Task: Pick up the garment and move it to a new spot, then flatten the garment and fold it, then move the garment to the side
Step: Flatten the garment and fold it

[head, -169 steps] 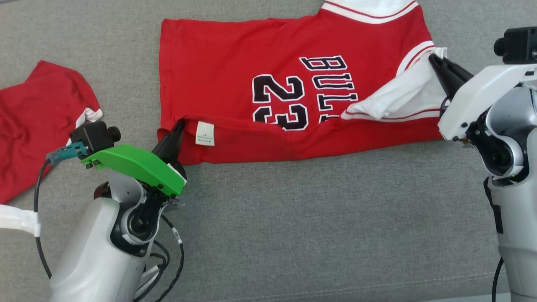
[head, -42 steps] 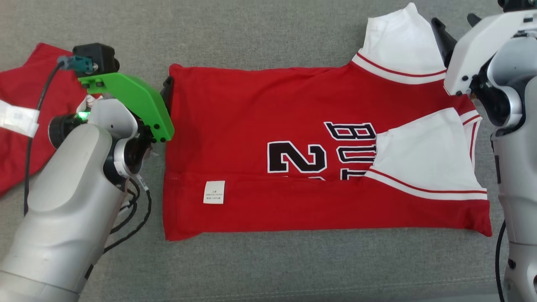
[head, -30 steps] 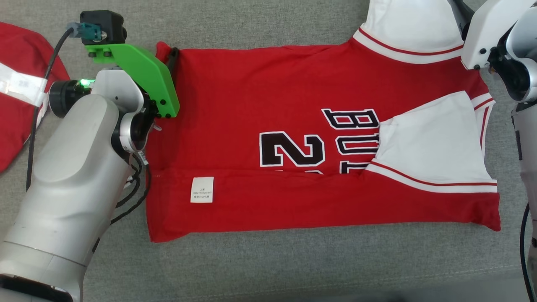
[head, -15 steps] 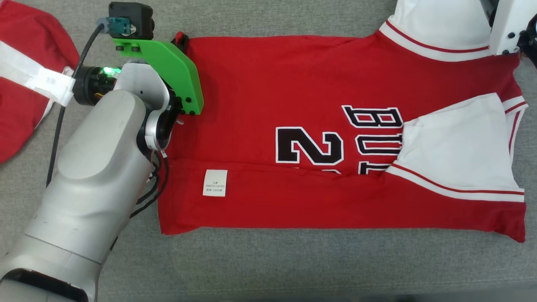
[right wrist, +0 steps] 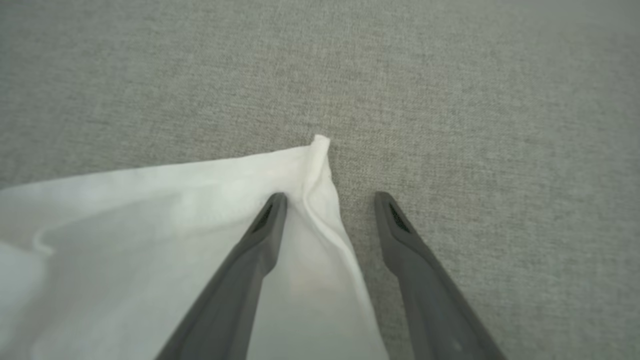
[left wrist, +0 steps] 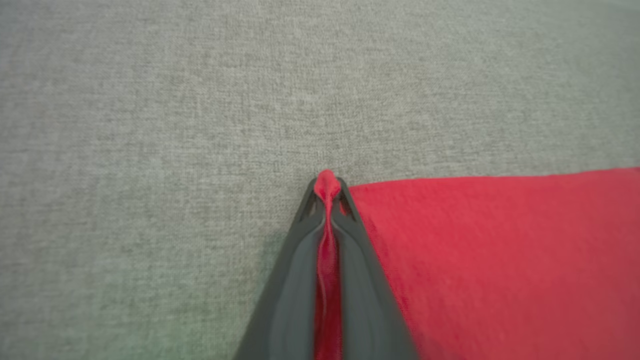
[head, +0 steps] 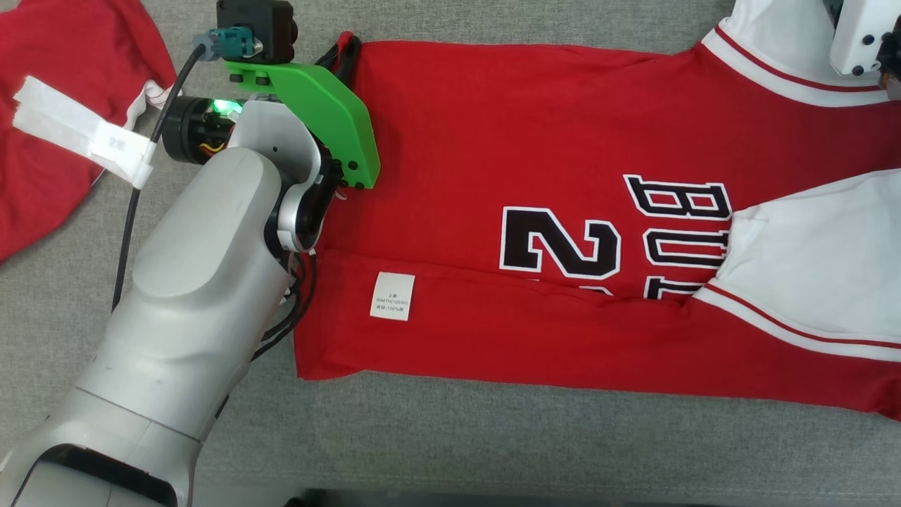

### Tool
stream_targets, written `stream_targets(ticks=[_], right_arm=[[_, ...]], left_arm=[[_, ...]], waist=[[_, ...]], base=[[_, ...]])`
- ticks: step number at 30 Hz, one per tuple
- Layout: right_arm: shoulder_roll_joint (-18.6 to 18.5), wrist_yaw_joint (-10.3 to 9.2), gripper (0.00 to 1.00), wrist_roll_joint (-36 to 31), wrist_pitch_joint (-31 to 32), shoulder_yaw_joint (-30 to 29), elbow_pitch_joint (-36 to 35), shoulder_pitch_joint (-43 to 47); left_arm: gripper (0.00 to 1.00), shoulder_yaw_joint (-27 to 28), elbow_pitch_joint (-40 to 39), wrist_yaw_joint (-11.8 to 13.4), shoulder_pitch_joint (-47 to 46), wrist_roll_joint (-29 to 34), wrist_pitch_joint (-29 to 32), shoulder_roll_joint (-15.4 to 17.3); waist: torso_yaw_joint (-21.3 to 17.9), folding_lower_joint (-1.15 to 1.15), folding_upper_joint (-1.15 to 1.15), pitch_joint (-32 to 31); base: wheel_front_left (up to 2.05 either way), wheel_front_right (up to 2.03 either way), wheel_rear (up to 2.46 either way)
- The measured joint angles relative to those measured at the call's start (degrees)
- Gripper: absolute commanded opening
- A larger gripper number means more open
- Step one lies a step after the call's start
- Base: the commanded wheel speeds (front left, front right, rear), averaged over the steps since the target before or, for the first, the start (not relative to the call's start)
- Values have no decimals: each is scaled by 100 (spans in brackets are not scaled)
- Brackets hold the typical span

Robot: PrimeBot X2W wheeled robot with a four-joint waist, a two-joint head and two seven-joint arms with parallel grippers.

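Grey fabric covers the bench (head: pixel 493 436), where the red garment (head: pixel 507 134) is laid flat across the middle and right, its near edge folded up and a white label (head: pixel 393 296) exposed. Its far left corner is pinched between the pressed-together fingers of the left end effector (left wrist: pixel 327 192). The right end effector (right wrist: pixel 330 200) is spread astride the white sleeve (right wrist: pixel 150 225) edge. The garment's left edge is partly hidden by the left forearm (head: pixel 197 296). 1 other red cloth (head: pixel 49 141) lies apart at the left.

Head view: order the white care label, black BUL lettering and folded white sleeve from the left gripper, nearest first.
From the left gripper:
1. white care label, lower left
2. black BUL lettering, centre right
3. folded white sleeve, far right
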Motion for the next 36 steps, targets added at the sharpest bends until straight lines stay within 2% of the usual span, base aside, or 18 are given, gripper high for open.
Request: stream_targets(ticks=[2, 9, 12, 15, 20, 25, 30, 36], right_arm=[[-2, 4, 0, -30, -21, -42, 58, -35], [51, 7, 0, -599, -1287, -393, 42, -32], [98, 7, 0, -586, -1628, -423, -10, 34], [98, 7, 0, -454, -1960, -452, -88, 357], [91, 5, 0, -101, -2048, -304, -330, 977], [-26, 5, 0, 174, -1975, 85, -692, 1707], [-67, 5, 0, 359, -1997, 163, -1096, 2334], [-93, 5, 0, 610, -1885, 153, -1629, 3037]], left_arm=[[0, 9, 66, -35, 3, -3, -109, -26], [0, 104, 447, -41, 78, 12, -829, -69], [0, 123, 604, -54, 113, 82, -1113, -48], [0, 115, 737, -181, 204, 156, -1483, -8], [0, 1, 823, -458, 422, 222, -1872, 52], [0, -421, 791, -764, 767, 643, -2293, 322], [0, -578, 632, -812, 1177, 943, -2585, 566], [0, -578, 425, -798, 1556, 1238, -2653, 740]], waist=[[8, 0, 0, -21], [-57, 0, 0, -217], [-87, 0, 0, -355], [-126, 0, 0, -586], [-178, 0, 0, -934], [-251, 0, 0, -1298], [-363, 0, 0, -1623], [-497, 0, 0, -1872]], base=[[0, 0, 0], [0, 0, 0], [0, 0, 0], [0, 0, 0], [0, 0, 0], [0, 0, 0], [0, 0, 0], [0, 0, 0]])
